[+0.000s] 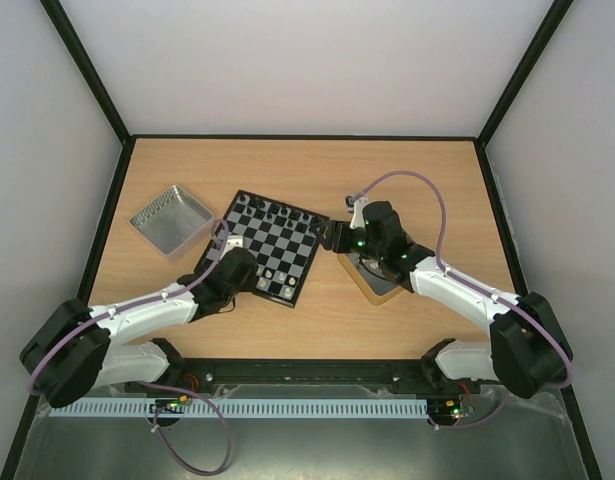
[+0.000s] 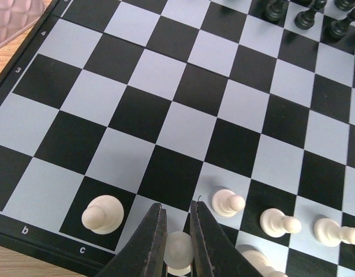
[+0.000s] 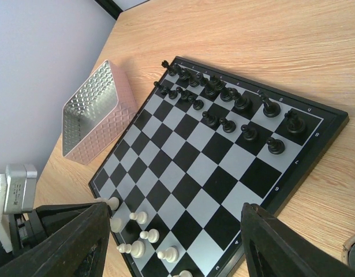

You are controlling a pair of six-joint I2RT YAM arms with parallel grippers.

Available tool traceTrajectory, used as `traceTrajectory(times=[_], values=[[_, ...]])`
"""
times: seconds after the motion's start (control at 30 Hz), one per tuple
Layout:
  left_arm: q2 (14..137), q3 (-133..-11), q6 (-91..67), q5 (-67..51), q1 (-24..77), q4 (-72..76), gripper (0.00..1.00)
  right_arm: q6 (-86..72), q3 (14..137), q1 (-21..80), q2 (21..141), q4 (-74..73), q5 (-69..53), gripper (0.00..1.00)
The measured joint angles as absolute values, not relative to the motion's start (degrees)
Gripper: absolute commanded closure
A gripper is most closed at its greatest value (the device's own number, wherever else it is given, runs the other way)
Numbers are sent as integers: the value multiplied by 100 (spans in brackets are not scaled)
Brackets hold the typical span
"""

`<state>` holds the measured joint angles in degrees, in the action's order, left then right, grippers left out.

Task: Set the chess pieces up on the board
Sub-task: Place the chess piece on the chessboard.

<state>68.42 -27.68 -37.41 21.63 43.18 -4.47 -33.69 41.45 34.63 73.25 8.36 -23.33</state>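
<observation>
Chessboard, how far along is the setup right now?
Black pieces look done, lined up in two rows along the far edge of the board. The left gripper is shut on a white piece, low over the near back row; the right gripper is open and empty. A handful of white pieces stand nearby, but much of white's two rows is bare.

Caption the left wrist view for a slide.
Left gripper shut on a white chess piece at the board's edge, other white pieces beside it.

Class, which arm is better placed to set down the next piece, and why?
Left. The left fingers pinch a white piece over the board, by white's rows; right fingers stand open, empty.
</observation>
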Motion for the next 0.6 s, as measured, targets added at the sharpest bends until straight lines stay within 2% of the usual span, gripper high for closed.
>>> traceTrajectory(times=[0.6], values=[[7026,-2596,-3745,2517,4351,-196,91,-3369,4145,3463,7391,836,-2324,39]])
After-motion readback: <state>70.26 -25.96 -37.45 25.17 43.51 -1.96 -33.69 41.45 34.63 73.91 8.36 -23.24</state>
